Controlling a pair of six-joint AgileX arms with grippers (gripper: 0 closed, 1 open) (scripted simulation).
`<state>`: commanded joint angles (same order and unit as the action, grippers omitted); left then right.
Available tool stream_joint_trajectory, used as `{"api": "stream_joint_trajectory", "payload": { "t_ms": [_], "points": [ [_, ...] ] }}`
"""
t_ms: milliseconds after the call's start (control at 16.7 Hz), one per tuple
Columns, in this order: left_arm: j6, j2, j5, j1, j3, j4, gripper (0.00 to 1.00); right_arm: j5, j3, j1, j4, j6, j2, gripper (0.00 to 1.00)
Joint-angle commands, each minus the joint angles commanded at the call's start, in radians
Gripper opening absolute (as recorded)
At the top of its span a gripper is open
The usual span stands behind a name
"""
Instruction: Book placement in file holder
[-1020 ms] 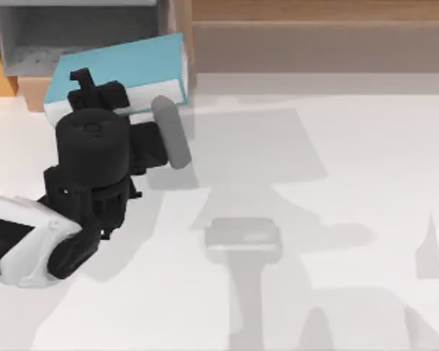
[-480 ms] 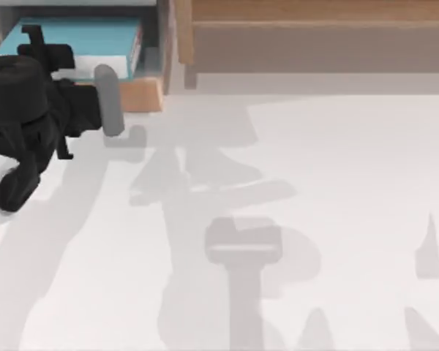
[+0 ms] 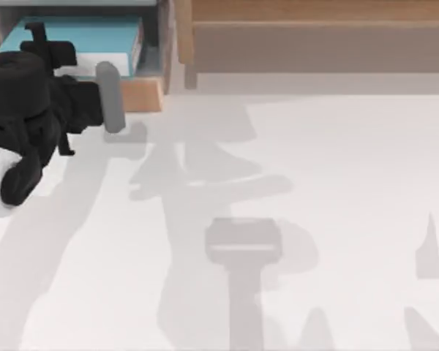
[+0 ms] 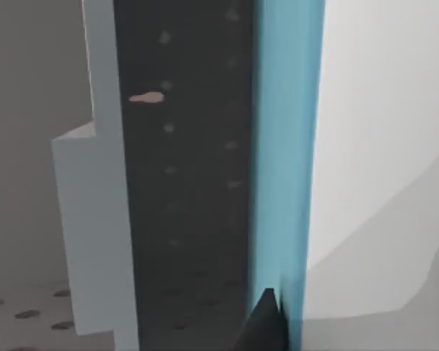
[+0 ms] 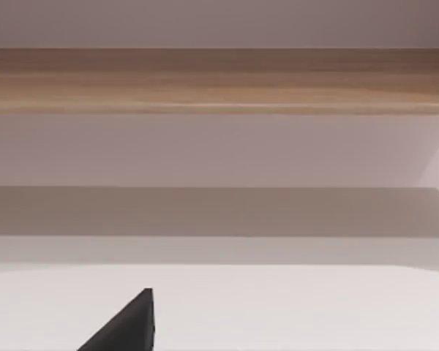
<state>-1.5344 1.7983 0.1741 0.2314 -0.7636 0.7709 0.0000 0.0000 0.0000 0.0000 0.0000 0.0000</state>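
The teal-blue book [image 3: 73,38] lies inside the grey-walled file holder [image 3: 162,44] at the table's back left, its white page edge facing the tan front lip. My left gripper [image 3: 44,55] reaches in from the left front and is shut on the book, one black finger lying across its cover. In the left wrist view the book's teal edge [image 4: 285,161] runs beside the holder's dark dotted inner face [image 4: 183,183], with a black fingertip [image 4: 265,325] against it. My right gripper [image 5: 128,329] stays parked, facing the shelf.
A long brown wooden shelf [image 3: 314,36] runs along the back edge, right of the holder; the right wrist view looks straight at the same shelf [image 5: 219,80]. Arm shadows fall across the white tabletop [image 3: 314,183].
A second ago the book was tilted over the holder's front lip. It then went into the holder with my left gripper. Over the last half second both only nudged slightly right.
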Motion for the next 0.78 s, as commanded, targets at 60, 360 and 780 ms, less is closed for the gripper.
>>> {"api": "stream_joint_trajectory", "payload": {
  "t_ms": [60, 360, 780],
  "points": [
    [0.0, 0.011, -0.002, -0.002, -0.013, -0.001, 0.0, 0.0, 0.0, 0.0, 0.0, 0.0, 0.0, 1.0],
    [-0.002, 0.073, -0.013, -0.014, -0.083, -0.01, 0.0, 0.0, 0.0, 0.0, 0.0, 0.0, 0.0, 1.0],
    [-0.001, 0.079, -0.015, -0.015, -0.09, -0.012, 0.23, 0.0, 0.0, 0.0, 0.0, 0.0, 0.0, 1.0]
  ]
}}
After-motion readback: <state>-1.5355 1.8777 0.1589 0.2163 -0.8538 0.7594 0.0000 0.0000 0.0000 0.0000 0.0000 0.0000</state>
